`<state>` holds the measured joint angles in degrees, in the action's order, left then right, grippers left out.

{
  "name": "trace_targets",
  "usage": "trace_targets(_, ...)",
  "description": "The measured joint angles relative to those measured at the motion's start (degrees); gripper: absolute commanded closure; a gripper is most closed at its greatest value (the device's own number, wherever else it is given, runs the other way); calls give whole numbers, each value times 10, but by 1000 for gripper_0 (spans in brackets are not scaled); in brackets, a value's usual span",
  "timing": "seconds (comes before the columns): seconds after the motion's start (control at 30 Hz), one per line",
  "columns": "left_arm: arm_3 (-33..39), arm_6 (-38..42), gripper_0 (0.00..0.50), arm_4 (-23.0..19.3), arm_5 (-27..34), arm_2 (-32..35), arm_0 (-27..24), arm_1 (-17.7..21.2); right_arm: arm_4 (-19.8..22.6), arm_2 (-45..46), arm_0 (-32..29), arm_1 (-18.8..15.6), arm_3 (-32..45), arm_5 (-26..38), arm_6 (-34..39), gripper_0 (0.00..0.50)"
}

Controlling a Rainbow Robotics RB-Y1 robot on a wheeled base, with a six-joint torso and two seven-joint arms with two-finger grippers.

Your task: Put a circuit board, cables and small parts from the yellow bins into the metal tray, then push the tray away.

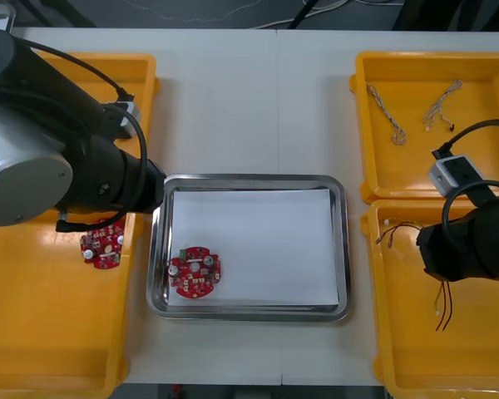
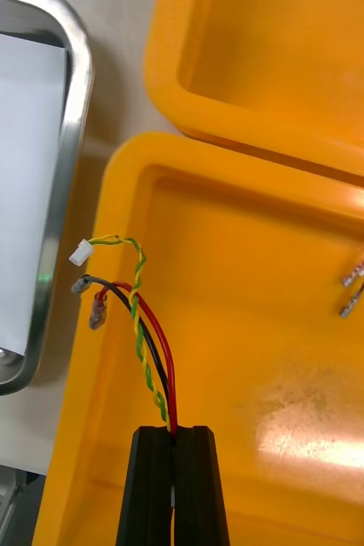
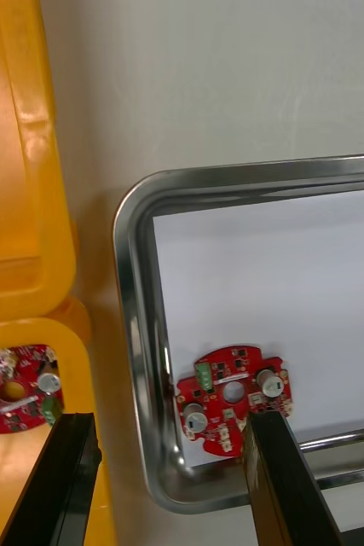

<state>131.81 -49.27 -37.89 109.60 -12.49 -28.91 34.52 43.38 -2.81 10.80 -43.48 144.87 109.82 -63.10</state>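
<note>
Bright overhead light throws glare on a yellow bin (image 2: 318, 435) floor and the metal tray (image 3: 135, 281) rim, with soft shadows.

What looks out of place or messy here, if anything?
Nothing stands out. The round red circuit board lies flat in a corner of the shiny metal tray, and the right end effector is shut on red, black and yellow-green cables over a yellow plastic bin. Nothing looks spilled or damaged.

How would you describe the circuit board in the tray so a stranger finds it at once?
Find the metal tray in the middle of the table. In its near left corner lies a red circuit board. The other board sits in a yellow bin; this one lies on white.
</note>
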Motion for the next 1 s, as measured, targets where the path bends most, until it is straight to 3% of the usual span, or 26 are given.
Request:
trace_targets(0.1,-16,-45,0,-9,0,27,0,0,-1,-29,19,-3,0,0,0,500)
trace_targets(0.37,-65,-49,0,-3,0,91,0,1,-10,-109,51,-18,0,0,0,500)
trace_targets(0.77,-92,-180,0,79,0,128,0,19,-48,-244,110,-28,-6,-2,0,500)
trace_targets(1.0,-144,-197,0,112,-30,141,-1,25,-57,-312,147,-28,-40,-45,18,500)
